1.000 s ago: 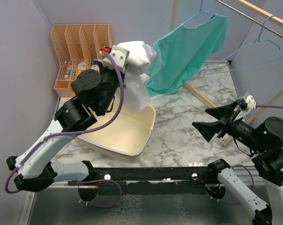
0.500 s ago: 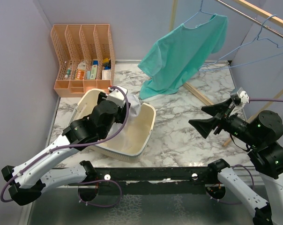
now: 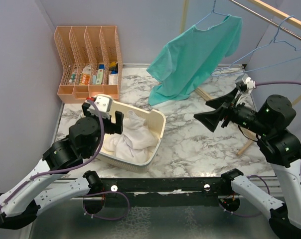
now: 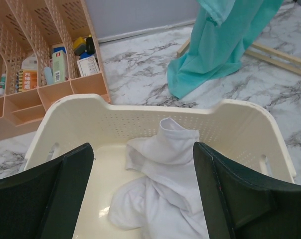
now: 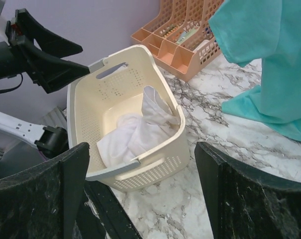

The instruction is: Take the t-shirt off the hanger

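2 grippers stand with fingers spread, nothing between them. Your left gripper (image 3: 101,118) hovers over the basket (image 3: 158,130) holding a white garment (image 3: 132,140). Your right gripper (image 3: 202,111) is nearer the green t-shirt (image 3: 196,56). It hangs slantwise on the blue hanger (image 3: 214,10), collar high and hem trailing onto the table (image 3: 190,149), ahead and slightly left of the right fingers; reach with that arm.

I can read no text from here. The small boxes (image 4: 60,64) standing in the orange desk organizer (image 4: 21,107) carry printed labels, but their lettering is too small and blurred for me to make out.
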Controlling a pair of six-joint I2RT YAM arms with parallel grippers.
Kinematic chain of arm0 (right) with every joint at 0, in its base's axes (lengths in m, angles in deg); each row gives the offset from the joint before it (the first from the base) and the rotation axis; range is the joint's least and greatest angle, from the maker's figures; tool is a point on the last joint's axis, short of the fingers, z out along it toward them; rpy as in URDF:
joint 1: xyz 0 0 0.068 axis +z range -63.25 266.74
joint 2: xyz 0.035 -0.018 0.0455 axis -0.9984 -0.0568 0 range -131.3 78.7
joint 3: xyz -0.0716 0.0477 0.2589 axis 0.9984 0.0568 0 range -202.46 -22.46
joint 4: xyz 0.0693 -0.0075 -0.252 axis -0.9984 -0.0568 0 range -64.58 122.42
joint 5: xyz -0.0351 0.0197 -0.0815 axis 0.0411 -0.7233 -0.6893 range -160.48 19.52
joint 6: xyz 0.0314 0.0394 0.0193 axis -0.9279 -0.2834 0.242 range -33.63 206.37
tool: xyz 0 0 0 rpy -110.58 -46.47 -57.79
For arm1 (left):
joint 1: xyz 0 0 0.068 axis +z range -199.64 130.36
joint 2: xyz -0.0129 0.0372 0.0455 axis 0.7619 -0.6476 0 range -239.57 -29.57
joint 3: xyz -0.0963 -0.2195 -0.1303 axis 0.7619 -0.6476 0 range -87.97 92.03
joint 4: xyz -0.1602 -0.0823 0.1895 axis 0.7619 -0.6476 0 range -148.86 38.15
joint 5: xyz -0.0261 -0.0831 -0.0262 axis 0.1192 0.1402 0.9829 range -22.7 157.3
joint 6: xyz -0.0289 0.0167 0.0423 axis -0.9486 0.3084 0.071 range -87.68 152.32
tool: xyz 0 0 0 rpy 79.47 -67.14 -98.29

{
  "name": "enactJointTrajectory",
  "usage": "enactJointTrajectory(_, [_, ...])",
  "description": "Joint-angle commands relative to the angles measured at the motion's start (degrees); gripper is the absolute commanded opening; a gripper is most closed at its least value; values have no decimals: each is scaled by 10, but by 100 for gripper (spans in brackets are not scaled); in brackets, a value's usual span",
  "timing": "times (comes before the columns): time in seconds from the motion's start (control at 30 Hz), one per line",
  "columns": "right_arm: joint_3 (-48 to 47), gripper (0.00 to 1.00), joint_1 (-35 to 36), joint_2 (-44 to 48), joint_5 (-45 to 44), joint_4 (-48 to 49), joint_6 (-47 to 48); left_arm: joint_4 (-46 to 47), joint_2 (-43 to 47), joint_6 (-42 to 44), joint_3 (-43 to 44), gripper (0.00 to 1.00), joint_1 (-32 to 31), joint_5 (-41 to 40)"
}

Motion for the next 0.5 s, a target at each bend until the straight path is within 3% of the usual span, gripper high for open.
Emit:
enactJointTrajectory(0.0, [-49,85,-2,-42,35,46,-16,30,40,15,-22,83,1,-27])
enactJointTrajectory(0.17, [-150,76,-2,-145,33,32,-37,56,71,16,-61,81,1,-36])
enactJointTrajectory(0.3, [-252,75,0,-229,0,30,-51,75,96,7,-98,80,1,-31])
enactJointTrajectory(0.47, [-442,75,22,-366,-110,-5,-79,110,128,-2,-151,79,1,-28])
